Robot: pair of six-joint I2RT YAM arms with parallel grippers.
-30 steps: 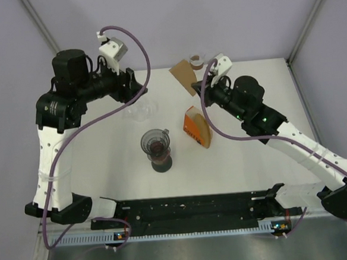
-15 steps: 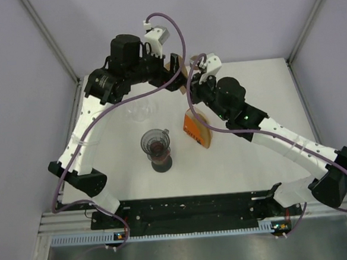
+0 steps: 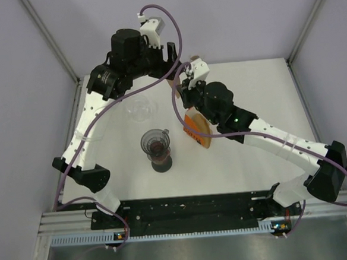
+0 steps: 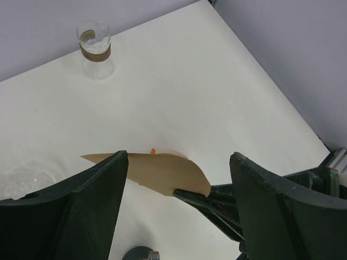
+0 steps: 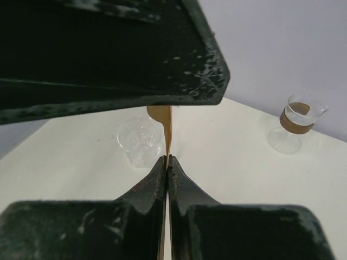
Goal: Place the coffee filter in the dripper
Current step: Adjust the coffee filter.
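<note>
A tan paper coffee filter (image 4: 157,170) hangs above the back of the table, pinched edge-on (image 5: 166,127) in my right gripper (image 5: 167,160), which is shut on it. My left gripper (image 4: 179,162) is open, with one dark finger (image 4: 92,206) on each side of the filter's flat faces and not closed on it. In the top view the two grippers meet near the back middle, the left gripper (image 3: 172,64) just above the right gripper (image 3: 177,85). The dark ribbed dripper (image 3: 155,142) stands on its dark base in the middle of the table, apart from both grippers.
An orange box of filters (image 3: 196,128) stands right of the dripper. A clear glass vessel (image 3: 139,111) sits behind the dripper. A glass carafe with a brown collar (image 4: 96,51) stands near the back wall. Grey walls close in the table's back and sides.
My left arm has swung from the back left over to the back middle, bringing its open jaws around the filter. My right gripper has carried the filter leftward to meet it.
</note>
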